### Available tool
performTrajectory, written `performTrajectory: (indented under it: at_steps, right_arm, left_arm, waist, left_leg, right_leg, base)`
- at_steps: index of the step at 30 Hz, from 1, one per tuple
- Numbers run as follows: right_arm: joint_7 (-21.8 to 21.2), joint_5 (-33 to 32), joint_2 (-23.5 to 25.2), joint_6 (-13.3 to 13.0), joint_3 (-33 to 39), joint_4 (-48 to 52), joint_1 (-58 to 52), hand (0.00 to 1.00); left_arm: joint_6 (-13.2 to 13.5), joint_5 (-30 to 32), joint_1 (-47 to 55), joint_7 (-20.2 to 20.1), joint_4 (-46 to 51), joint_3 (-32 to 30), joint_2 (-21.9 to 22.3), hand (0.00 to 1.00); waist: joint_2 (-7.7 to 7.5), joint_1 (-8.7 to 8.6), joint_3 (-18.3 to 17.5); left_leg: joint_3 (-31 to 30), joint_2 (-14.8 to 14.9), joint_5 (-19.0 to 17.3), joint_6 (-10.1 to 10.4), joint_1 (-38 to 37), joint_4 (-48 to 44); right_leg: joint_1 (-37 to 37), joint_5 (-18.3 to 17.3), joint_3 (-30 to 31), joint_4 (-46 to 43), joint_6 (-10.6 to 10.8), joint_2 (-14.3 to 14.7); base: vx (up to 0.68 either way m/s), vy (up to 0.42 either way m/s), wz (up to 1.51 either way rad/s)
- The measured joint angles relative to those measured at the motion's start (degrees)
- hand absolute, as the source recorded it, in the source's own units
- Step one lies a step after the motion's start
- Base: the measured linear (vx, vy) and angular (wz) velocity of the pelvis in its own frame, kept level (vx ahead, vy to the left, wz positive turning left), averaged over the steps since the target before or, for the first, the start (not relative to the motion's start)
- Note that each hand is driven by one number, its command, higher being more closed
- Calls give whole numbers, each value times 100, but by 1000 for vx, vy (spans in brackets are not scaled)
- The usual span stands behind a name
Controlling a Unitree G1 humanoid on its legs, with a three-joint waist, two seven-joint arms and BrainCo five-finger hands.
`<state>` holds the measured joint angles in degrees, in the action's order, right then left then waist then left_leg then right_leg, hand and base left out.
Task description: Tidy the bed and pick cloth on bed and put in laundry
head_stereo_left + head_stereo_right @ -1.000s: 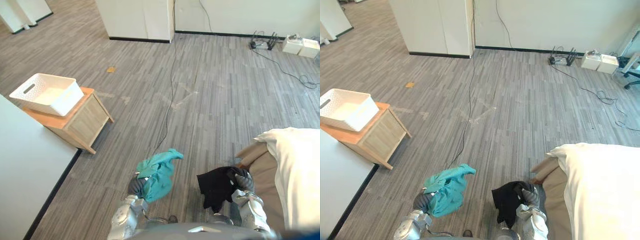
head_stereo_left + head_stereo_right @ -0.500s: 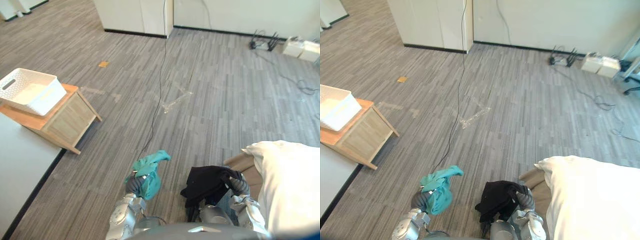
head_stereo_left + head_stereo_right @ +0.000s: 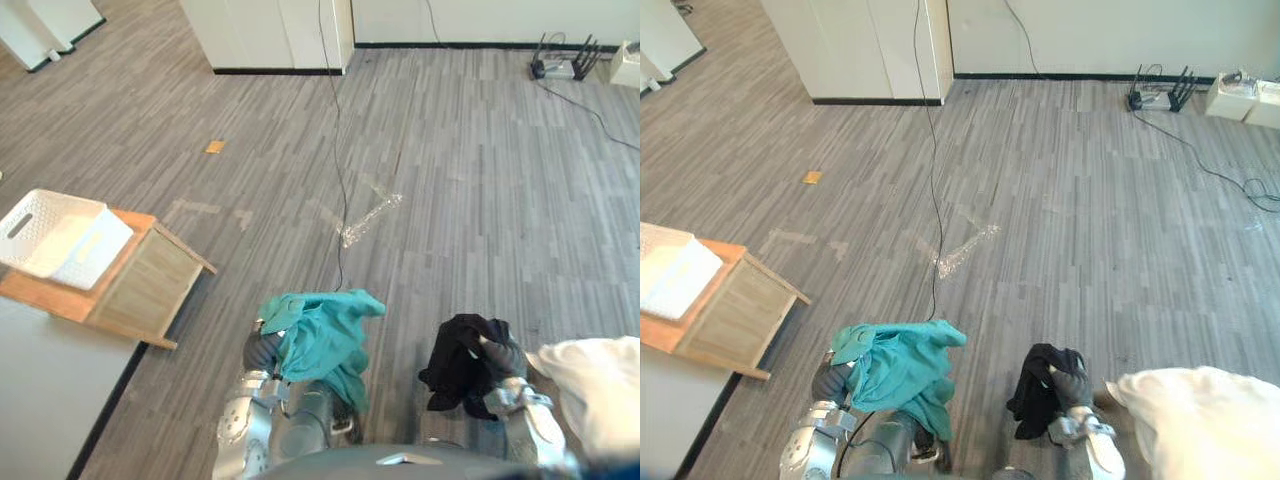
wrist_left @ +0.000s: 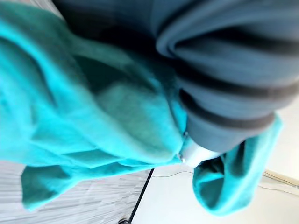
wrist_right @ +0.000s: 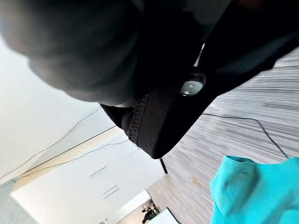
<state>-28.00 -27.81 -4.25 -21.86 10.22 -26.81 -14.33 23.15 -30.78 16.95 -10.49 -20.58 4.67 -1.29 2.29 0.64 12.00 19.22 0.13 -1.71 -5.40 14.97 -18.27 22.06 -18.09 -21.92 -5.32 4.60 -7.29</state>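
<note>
The left hand [image 3: 260,352] is raised in front of the body with the teal cloth [image 3: 325,330] heaped over and round it. The cloth hangs clear of the floor, so the hand is carrying it. The left wrist view shows only folds of teal against the dark cover, but the hand is clenched. The right hand [image 3: 503,360], at 3 o'clock of the left, is sunk into the bunched black cloth [image 3: 458,368], which dangles below it. It is nearly closed, gripping the cloth.

Both garments are off the bed [image 3: 598,385], whose white cover shows at 4 o'clock of the right hand, so picking up looks done for these two. What remains, by my reading, is carrying them over and dropping them in. Whether the bed is tidy cannot be judged from the little that shows.

The likely laundry spot is the white basket [image 3: 98,258], at 10 o'clock of the left hand and well apart from it. It sits on a low wooden stand [image 3: 150,290].

The floor between is mostly bare. A strip of clear tape [image 3: 368,214] lies at 12 o'clock and a small orange scrap [image 3: 215,146] at 11 o'clock, with a white cabinet [image 3: 280,35] beyond. Neither should block the walk. The stand's splayed leg is the thing to avoid.
</note>
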Motion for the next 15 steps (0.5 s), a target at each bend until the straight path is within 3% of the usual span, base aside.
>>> performTrajectory:
  at_steps: [1, 3, 4, 5, 7, 8, 9, 10, 11, 13, 15]
  right_arm:
    - [44, 14, 146, -16, -61, 10, 11, 100]
    - [234, 190, 200, -24, -232, -5, 135, 100]
    - [377, 349, 214, -6, -337, -3, 226, 100]
    - [445, 412, 218, 8, -389, -3, 238, 100]
    - [686, 534, 271, 28, -514, 10, 416, 100]
    - [810, 554, 297, 28, -622, 13, 550, 100]
    - [885, 553, 310, 28, -679, 60, 571, 100]
    - [1005, 552, 309, 29, -775, 83, 518, 100]
    - [1049, 547, 309, 30, -825, 97, 509, 100]
    - [1151, 537, 312, 37, -954, 132, 341, 100]
    - [1295, 474, 314, 149, -1116, 138, 303, 100]
  left_arm:
    - [-7, 1, -117, 188, -250, 3, 6, 100]
    - [-5, -2, -209, 220, -510, 208, 82, 100]
    - [-4, -14, -187, 219, -526, 355, 103, 100]
    - [-4, -23, -187, 214, -525, 415, 109, 100]
    - [2, -76, -128, 183, -494, 432, 86, 100]
    - [11, -76, -127, 184, -383, 410, 79, 100]
    - [13, -59, -129, 190, -342, 422, 32, 100]
    - [13, -16, -118, 216, -312, 431, -4, 100]
    - [13, 10, -111, 220, -310, 445, -18, 100]
    - [11, 72, -78, 283, -270, 540, -75, 100]
    - [-41, 114, -157, 472, -177, 663, -171, 100]
  waist:
    - [-155, -61, -87]
    - [-177, 21, -97]
    - [-192, 159, -93]
    - [-189, 208, -96]
    - [-171, 219, -107]
    - [-176, 227, -112]
    - [-191, 224, -111]
    - [-176, 207, -118]
    - [-148, 182, -140]
    - [-101, 116, -176]
    - [-116, -31, -182]
  left_leg:
    - [-34, -195, -123, -75, 47, 12]
    - [-128, -318, -255, -338, 88, -54]
    - [-144, -394, -380, -397, -39, -7]
    - [-161, -434, -437, -427, -136, 18]
    - [-317, -535, -635, -564, -535, 69]
    - [-462, -588, -800, -526, -794, 215]
    - [-552, -643, -887, -500, -963, 295]
    - [-687, -724, -938, -455, -1375, 535]
    - [-759, -733, -953, -433, -1551, 645]
    - [-1049, -734, -981, -390, -1992, 919]
    - [-1448, -677, -1033, -290, -2273, 1012]
  right_leg:
    - [27, 164, -113, 23, 80, -127]
    - [-83, 441, -42, -209, 251, -222]
    - [-205, 598, 56, -630, 434, -342]
    - [-252, 709, 90, -896, 480, -405]
    - [-642, 1308, 291, -2298, 586, -595]
    - [-1144, 1646, 476, -3590, 554, -778]
    - [-1563, 1580, 545, -4553, 487, -975]
    - [-2075, 1325, 465, -5628, 141, -1232]
    - [-2277, 1222, 381, -5887, -16, -1310]
    - [-2839, 908, 207, -6032, -149, -1358]
    - [-3454, 428, 12, -5281, -158, -1253]
  base:
    - [506, 155, 33]
    - [496, 192, 41]
    - [495, 202, 25]
    - [482, 182, 33]
    - [480, 163, 50]
    - [386, 118, 46]
    - [397, 107, 43]
    - [236, 57, 40]
    - [399, 73, 50]
    - [366, 13, 62]
    - [404, -116, 95]
